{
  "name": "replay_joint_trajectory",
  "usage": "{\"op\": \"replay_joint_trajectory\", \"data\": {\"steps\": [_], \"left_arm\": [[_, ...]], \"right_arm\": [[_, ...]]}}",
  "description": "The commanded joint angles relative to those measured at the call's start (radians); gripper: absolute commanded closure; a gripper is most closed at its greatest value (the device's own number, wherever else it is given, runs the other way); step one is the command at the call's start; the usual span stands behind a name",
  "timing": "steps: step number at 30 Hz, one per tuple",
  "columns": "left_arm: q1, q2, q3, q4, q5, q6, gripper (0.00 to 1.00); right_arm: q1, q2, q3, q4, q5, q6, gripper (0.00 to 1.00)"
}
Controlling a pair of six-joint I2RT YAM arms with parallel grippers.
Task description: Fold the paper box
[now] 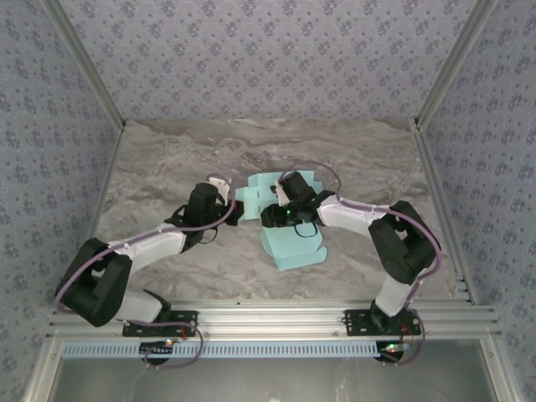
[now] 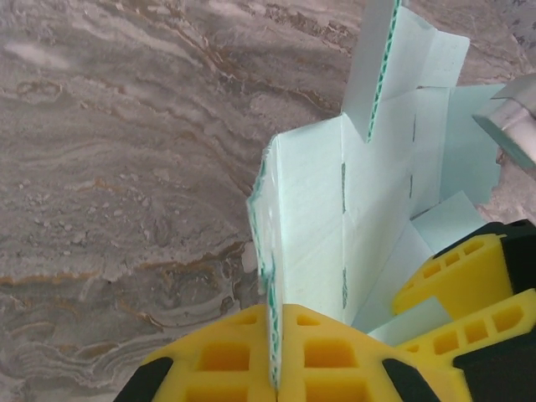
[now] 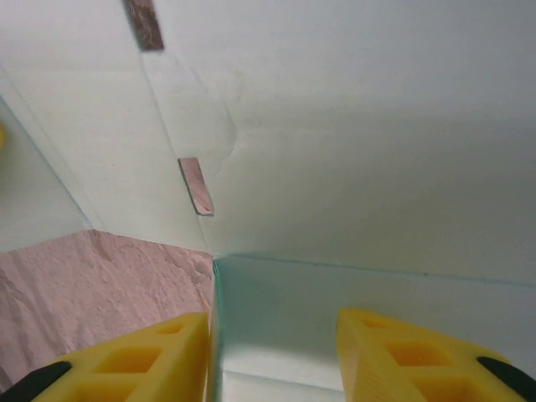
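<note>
**Q:** Where is the paper box, and how much of it is visible?

**A:** The light aqua paper box (image 1: 293, 247) lies near the middle of the marble-patterned worktop (image 1: 167, 159), between the two arms. From above, both wrists cover its centre. One flat panel shows toward the near edge and some flaps show toward the far side.

**Q:** What is the left end effector doing?

**A:** In its own wrist camera, the left end effector (image 2: 275, 311) is clenched on the box. Its two yellow pads press together with the thin edge of an upright panel pinched between them. The frame's lower edge cuts off the rest of the end effector.

**Q:** And the right one?

**A:** The right end effector (image 3: 275, 322) is released, with its jaws standing apart. A raised card wall rises between them, close against the left-hand pad, and I cannot tell whether they touch. Pale card takes up most of that view, so close that the box's shape is hard to read. Two short slits (image 3: 197, 186) cut through the card. A pinkish patch of worktop shows at lower left.

**Q:** Anything else unclear?

**A:** In the left wrist view, the right arm's yellow fingers (image 2: 456, 276) enter from the right, with a flap between them. Above them is a grey metal part (image 2: 511, 126), cut off by the frame, which I cannot identify.
</note>
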Motion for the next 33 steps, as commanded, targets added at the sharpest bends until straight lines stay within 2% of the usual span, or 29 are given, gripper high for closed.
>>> {"op": "replay_joint_trajectory", "data": {"steps": [1, 4, 5, 7, 10, 13, 16, 21, 26, 28, 33], "left_arm": [[-0.003, 0.013, -0.041, 0.082, -0.067, 0.048, 1.00], [-0.009, 0.015, -0.068, 0.112, -0.120, 0.057, 1.00], [-0.009, 0.016, -0.075, 0.120, -0.130, 0.054, 1.00], [-0.012, 0.014, -0.092, 0.137, -0.142, 0.049, 1.00], [-0.033, 0.011, -0.131, 0.198, -0.169, 0.072, 1.00], [-0.059, 0.015, -0.177, 0.279, -0.230, 0.072, 1.00], [-0.086, 0.022, -0.210, 0.349, -0.285, 0.067, 1.00], [-0.126, 0.019, -0.220, 0.393, -0.377, 0.044, 1.00], [-0.173, 0.012, -0.218, 0.416, -0.456, 0.066, 1.00], [-0.184, 0.009, -0.218, 0.413, -0.501, 0.053, 1.00], [-0.184, 0.008, -0.221, 0.405, -0.558, 0.024, 1.00]], "right_arm": [[-0.012, -0.065, 0.004, -0.002, -0.013, 0.119, 0.51], [-0.013, -0.103, 0.055, -0.026, 0.079, 0.251, 0.40], [-0.004, -0.118, 0.083, -0.070, 0.170, 0.307, 0.34], [0.003, -0.137, 0.126, -0.108, 0.253, 0.407, 0.27], [0.000, -0.143, 0.141, -0.045, 0.263, 0.582, 0.23], [-0.009, -0.115, 0.157, 0.003, 0.247, 0.788, 0.22], [-0.003, -0.087, 0.156, 0.030, 0.288, 0.954, 0.23], [-0.004, -0.026, 0.187, 0.071, 0.262, 1.174, 0.25], [-0.010, 0.048, 0.240, 0.019, 0.205, 1.279, 0.28], [-0.018, 0.069, 0.270, 0.001, 0.171, 1.286, 0.32], [-0.009, 0.051, 0.282, -0.018, 0.216, 1.245, 0.58]]}}
